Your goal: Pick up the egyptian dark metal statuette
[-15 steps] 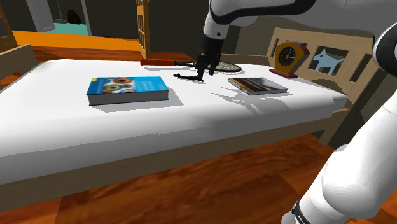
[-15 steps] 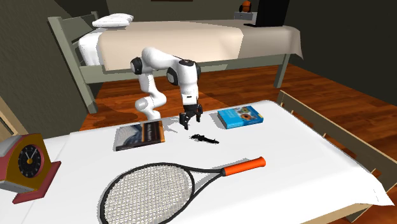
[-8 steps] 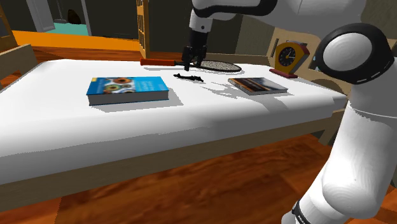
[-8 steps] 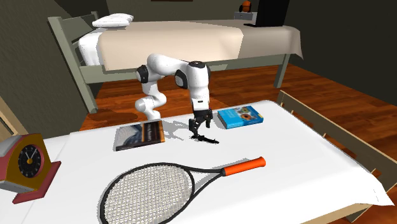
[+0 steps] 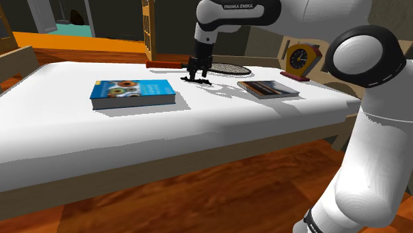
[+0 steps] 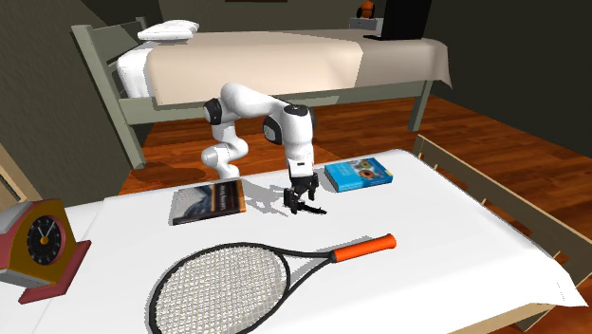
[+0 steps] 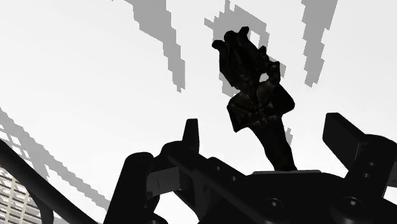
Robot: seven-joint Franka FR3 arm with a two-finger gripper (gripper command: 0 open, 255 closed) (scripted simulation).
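The statuette (image 5: 198,80) is a small black figure lying flat on the white bed (image 5: 79,126), between a blue book and a dark book. In the second exterior view the statuette (image 6: 310,207) lies beyond the racket's throat. My gripper (image 5: 196,75) points straight down onto it, fingertips close to the bed. In the wrist view the fingers (image 7: 353,147) stand apart, and the statuette (image 7: 253,89) runs from between them outward, its narrow end under the hand. My gripper (image 7: 245,164) is open and neither finger visibly touches the figure.
A blue book (image 5: 132,93) lies toward the shoulder view's left, a dark book (image 5: 268,89) to the right. A tennis racket (image 6: 247,280) with an orange grip lies beyond the statuette. A clock (image 5: 301,61) stands at the bed's end by a wooden rail (image 5: 351,66).
The arm swung toward the shoulder view's left and came down, so the gripper moved from beside the statuette to straddling it. The statuette has not moved.
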